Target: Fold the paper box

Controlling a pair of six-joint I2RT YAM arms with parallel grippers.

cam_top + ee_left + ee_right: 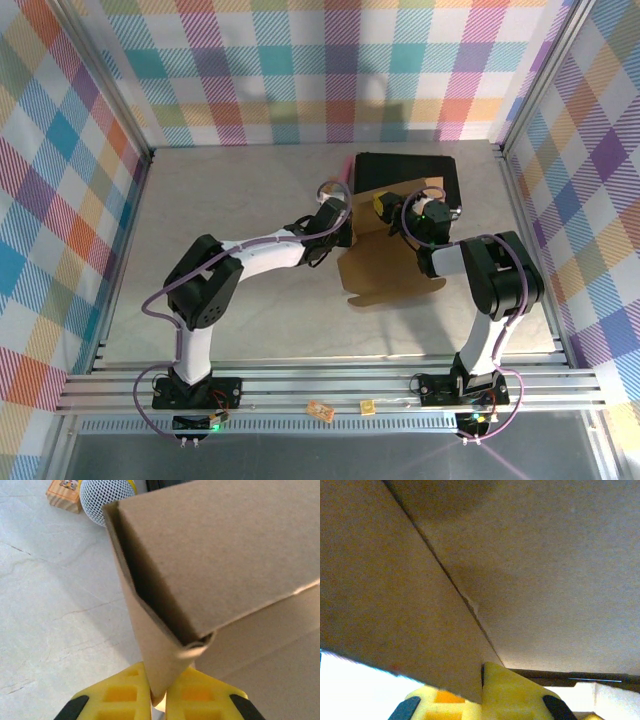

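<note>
The left gripper (158, 692) is clamped on a narrow flap of the paper box (225, 555), and the right gripper (481, 685) on a panel edge. The box is held between them, partly raised, beside the black case (405, 170).

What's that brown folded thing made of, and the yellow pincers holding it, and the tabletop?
The paper box looks like plain brown cardboard, matte and fibrous, its cut edge showing thickness. The left end effector has fingers of seemingly moulded yellow plastic, smooth with recessed pockets. The table looks like pale veined stone, or laminate imitating it.
</note>
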